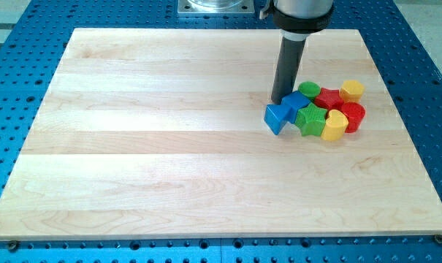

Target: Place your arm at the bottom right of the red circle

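The red circle (353,115) lies at the right end of a tight cluster of blocks at the view's right. My tip (280,100) rests on the board at the cluster's upper left, just above the blue blocks (286,112) and left of the green circle (309,90). The red circle is far to the tip's right, across the cluster. Between them are a green star (310,120), a red star (327,98) and a yellow block (334,125). A yellow hexagon (351,90) sits above the red circle.
The wooden board (169,146) lies on a blue perforated table (31,22). The arm's mount (217,6) stands at the view's top. The board's right edge runs a short way right of the cluster.
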Robot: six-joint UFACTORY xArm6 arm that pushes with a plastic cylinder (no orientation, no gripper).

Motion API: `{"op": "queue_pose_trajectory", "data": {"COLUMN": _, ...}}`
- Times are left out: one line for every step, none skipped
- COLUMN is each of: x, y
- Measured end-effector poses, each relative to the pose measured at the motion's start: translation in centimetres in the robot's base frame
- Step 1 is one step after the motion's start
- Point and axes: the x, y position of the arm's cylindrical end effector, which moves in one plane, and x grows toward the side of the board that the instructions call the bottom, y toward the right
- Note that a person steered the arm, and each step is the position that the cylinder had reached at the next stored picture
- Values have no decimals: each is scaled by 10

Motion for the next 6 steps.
{"op": "queue_pose_trajectory", "data": {"x": -58, "y": -1}}
{"op": "queue_pose_trajectory", "data": {"x": -92, "y": 89}}
{"op": "queue_pose_trajectory", "data": {"x": -87, "y": 222}}
{"op": "queue_pose_trajectory", "data": {"x": -46, "y": 236}}
{"op": "queue_pose_trajectory", "data": {"x": 59, "y": 224}}
{"op": "queue_pose_trajectory", "data": {"x": 145, "y": 185}}
